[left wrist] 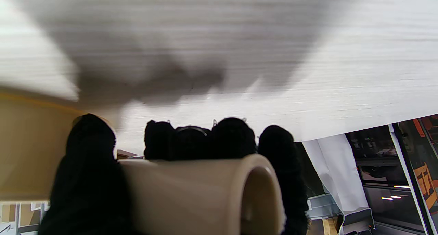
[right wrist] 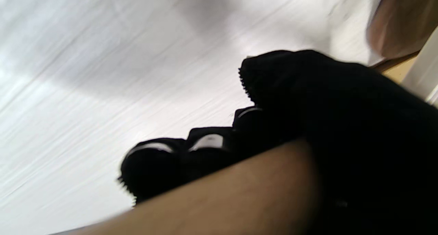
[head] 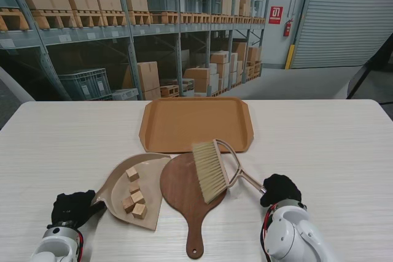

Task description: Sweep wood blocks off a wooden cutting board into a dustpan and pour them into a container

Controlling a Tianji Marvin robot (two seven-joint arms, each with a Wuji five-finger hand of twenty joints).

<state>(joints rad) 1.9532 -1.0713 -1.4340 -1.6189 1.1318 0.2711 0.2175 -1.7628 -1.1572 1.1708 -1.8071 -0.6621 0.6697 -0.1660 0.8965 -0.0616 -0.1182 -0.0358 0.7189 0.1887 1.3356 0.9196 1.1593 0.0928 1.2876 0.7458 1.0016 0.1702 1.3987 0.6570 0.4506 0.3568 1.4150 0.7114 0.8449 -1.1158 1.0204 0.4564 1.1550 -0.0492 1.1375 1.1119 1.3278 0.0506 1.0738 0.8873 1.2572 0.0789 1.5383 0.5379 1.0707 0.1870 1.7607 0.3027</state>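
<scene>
**Both hands gripping tools; blocks sat in dustpan**

Left robot hand (head: pixel 72 208) was low at the near-left of the tabletop (head: pixel 55 145), its black-gloved fingers (left wrist: pixel 232 135) wrapped around the cream handle of the dustpan (head: pixel 120 183). Right robot hand (head: pixel 280 189) was at near-right, clenched on the beige handle of the brush (head: pixel 210 170); the right wrist view was blurred.

Brush bristles lay across the far part of the round cutting board (head: pixel 187 197), handle running right toward the right hand. Dustpan touched the board's left edge. An orange tray (head: pixel 196 124) lay farther from me, just past both. Warehouse shelving stood beyond the tabletop.

Wood blocks (head: pixel 135 197) sat clustered inside the dustpan, right of the left hand.
</scene>
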